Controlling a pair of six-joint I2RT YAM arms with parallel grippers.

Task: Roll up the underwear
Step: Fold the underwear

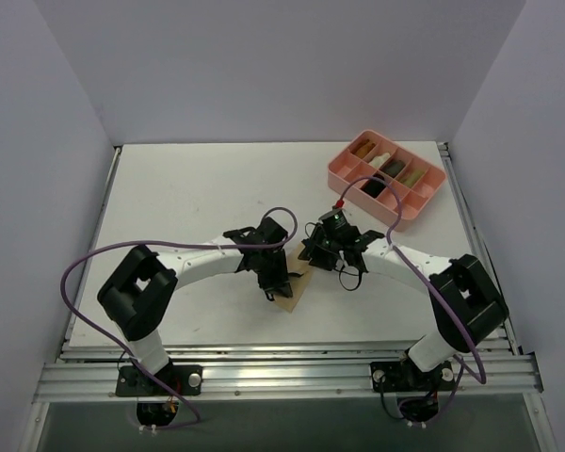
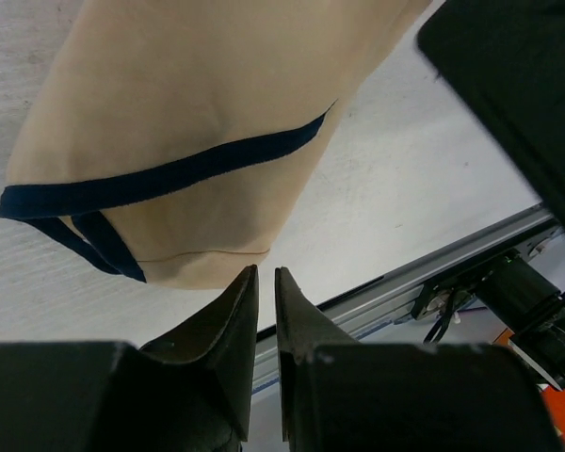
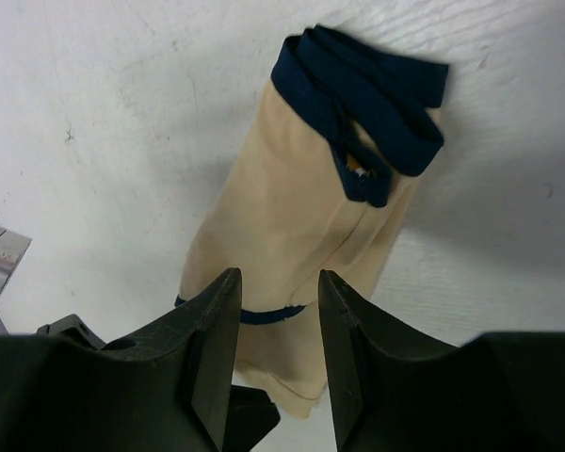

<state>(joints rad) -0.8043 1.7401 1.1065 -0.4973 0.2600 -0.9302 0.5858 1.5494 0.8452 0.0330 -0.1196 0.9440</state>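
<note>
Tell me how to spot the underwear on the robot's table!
Find the white table, then the spot near its front where the left gripper and right gripper almost meet. The underwear lies there, a tan folded strip with dark trim; the other items sit in the pink tray.

Pink divided tray [image 1: 429, 199] far right on white table [image 1: 188, 188]; rolled cloths [image 1: 372, 188] inside.
</note>
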